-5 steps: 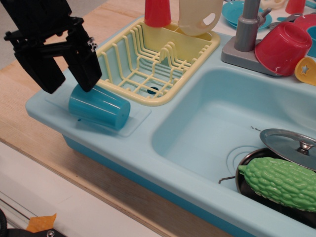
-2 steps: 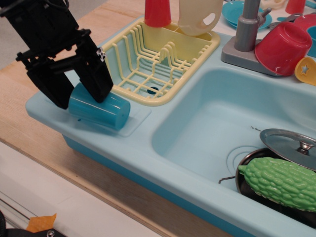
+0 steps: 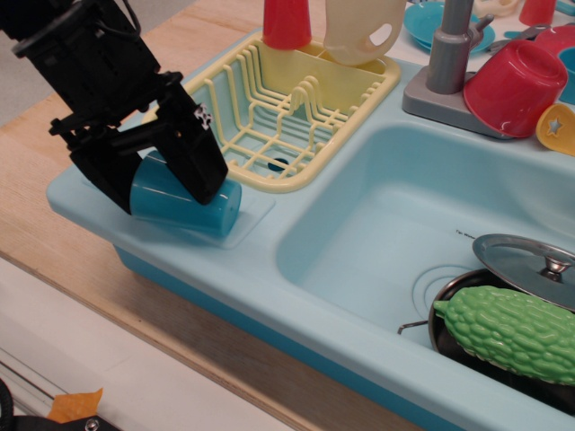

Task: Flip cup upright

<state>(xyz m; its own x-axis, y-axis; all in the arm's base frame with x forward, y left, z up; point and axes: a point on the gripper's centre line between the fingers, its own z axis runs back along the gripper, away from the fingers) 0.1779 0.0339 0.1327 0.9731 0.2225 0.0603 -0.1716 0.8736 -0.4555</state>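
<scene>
A: Cup [image 3: 184, 205] position?
B: Lying on its side, middle left of frame, on the sink's [image 3: 296, 278] flat ledge.
A: End effector [image 3: 153, 180]?
B: Fingers straddle the cup, clamped on it.

Cup [image 3: 180, 202] glossy smooth plastic; lid [image 3: 526, 260] shiny metal; counter [image 3: 54, 242] matt wood.

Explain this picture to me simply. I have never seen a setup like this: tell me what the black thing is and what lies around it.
The black thing is a robot arm's gripper, a two-fingered claw. One camera looks down from above and in front at a toy sink on a wooden table. The fingers straddle a teal cup lying on its side on the sink's left ledge; whether they squeeze it yet is unclear. Beside it stands a yellow dish rack. The basin holds a pot with a green bumpy vegetable and a metal lid. A red cup sits by the grey tap.
</scene>
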